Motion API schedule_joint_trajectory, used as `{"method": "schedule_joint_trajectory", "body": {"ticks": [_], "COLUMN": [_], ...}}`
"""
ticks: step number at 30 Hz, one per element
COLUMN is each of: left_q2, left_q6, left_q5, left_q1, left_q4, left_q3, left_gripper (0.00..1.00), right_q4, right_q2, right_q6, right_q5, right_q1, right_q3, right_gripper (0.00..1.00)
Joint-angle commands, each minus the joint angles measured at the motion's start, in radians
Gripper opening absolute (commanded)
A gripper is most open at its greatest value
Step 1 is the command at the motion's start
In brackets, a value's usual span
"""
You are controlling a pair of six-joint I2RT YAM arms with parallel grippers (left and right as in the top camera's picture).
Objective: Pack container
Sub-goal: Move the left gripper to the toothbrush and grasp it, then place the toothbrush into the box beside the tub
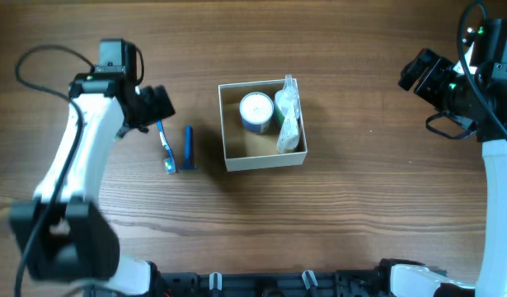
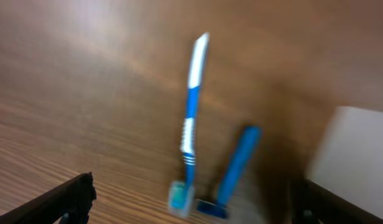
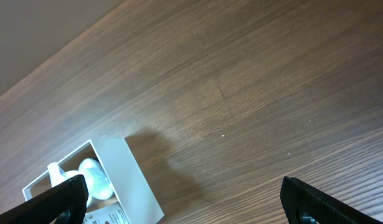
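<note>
The container (image 1: 228, 124) is a square cardboard box with white walls and a brown inside, at the table's middle. In it stand a round white-lidded blue jar (image 1: 255, 111) and a clear plastic packet (image 1: 288, 120). A blue toothbrush (image 1: 166, 147) and a blue razor (image 1: 189, 148) lie on the table left of it; both show in the left wrist view, toothbrush (image 2: 190, 124), razor (image 2: 236, 168). My left gripper (image 1: 158, 103) is open above the toothbrush's far end. My right gripper (image 1: 418, 74) is open and empty at the far right. The box corner shows in the right wrist view (image 3: 132, 180).
Bare wooden table all round. The left arm's white links (image 1: 72, 157) reach along the left side, the right arm (image 1: 496, 165) along the right edge. Arm bases and cables lie at the front edge.
</note>
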State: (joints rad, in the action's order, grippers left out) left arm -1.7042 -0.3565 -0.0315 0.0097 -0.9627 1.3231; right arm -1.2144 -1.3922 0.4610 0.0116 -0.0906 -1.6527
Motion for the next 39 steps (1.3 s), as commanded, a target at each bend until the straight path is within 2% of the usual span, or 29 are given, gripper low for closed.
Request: {"method": "schedule_joint_trajectory", "body": {"ticks": [1, 7, 10, 12, 21, 27, 31, 35, 39], "left_q2": [-0.123, -0.253, -0.287, -0.296, -0.283, -0.206, -0.078, 0.067, 0.169], "left_q6": [0.013, 0.062, 0.061, 0.061, 0.060, 0.056, 0.056, 0.056, 0.057], "left_q5": [0.046, 0.046, 0.046, 0.046, 0.084, 0.084, 0.099, 0.156, 0.165], "left_q1": [0.022, 0.018, 0.018, 0.018, 0.019, 0.018, 0.000, -0.060, -0.184], "left_q4": [0.015, 0.092, 0.103, 0.108, 0.079, -0.035, -0.090, -0.101, -0.075], "left_q3": [-0.036, -0.036, -0.036, -0.036, -0.030, 0.055, 0.115, 0.131, 0.131], "left_gripper": [0.95, 0.93, 0.86, 0.76, 0.04, 0.04, 0.04, 0.04, 0.04], "right_q4": [0.002, 0.002, 0.002, 0.002, 0.002, 0.002, 0.002, 0.002, 0.002], "right_q2": [-0.007, -0.007, -0.007, -0.007, -0.007, -0.007, -0.007, -0.007, -0.007], "right_q6": [0.011, 0.011, 0.011, 0.011, 0.011, 0.011, 0.011, 0.011, 0.011], "right_q5": [0.013, 0.013, 0.013, 0.013, 0.013, 0.013, 0.013, 0.013, 0.013], "right_q1": [-0.002, -0.002, -0.002, -0.002, -0.002, -0.002, -0.002, -0.002, -0.002], "right_q3": [-0.009, -0.009, -0.009, -0.009, -0.009, -0.009, -0.009, -0.009, -0.009], "right_gripper": [1.00, 1.00, 1.00, 1.00, 1.00, 1.00, 1.00, 1.00, 1.00]}}
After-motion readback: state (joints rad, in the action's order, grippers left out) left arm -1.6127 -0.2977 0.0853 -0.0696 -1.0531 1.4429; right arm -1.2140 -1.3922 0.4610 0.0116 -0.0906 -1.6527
